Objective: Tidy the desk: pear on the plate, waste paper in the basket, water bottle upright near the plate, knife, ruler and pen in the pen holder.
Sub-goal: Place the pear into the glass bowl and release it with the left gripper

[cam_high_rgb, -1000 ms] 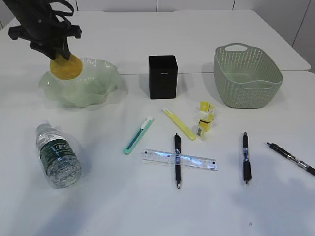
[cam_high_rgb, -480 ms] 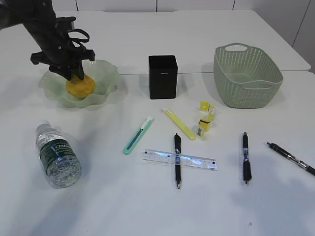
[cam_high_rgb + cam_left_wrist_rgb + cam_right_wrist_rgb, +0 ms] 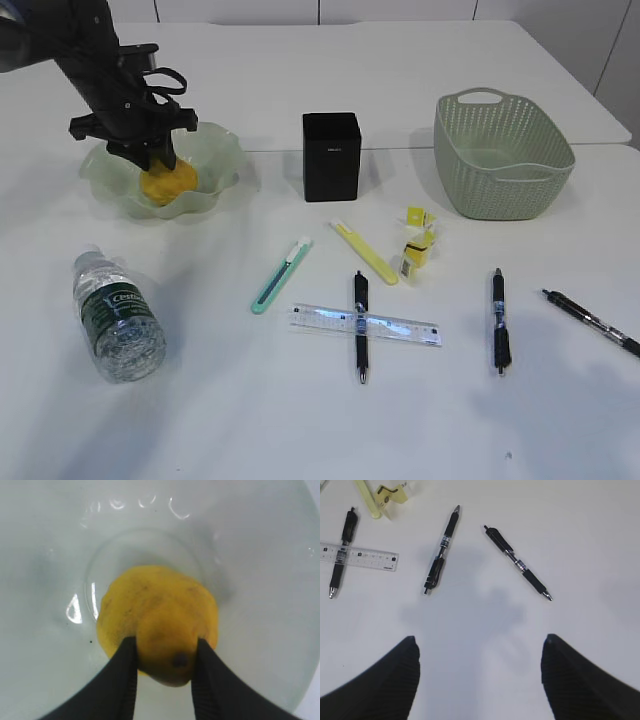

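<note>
**Pear in the plate, left fingers on it**

Your left gripper [image 3: 163, 657] has its two black fingers pressed against the sides of the pear [image 3: 157, 622], which sits in the bottom of the plate [image 3: 218, 150], smooth pale-green glass with a wavy rim. Your right gripper [image 3: 479, 652] hangs with its jaws wide apart over bare table, holding nothing. Near the plate stands the matte black pen holder [image 3: 331, 156]; the woven-look basket [image 3: 503, 155] is farther right. The water bottle [image 3: 118, 317] lies on its side. The clear ruler [image 3: 365, 324] lies across one pen [image 3: 360, 326], beside the waste paper [image 3: 418, 244].
</note>
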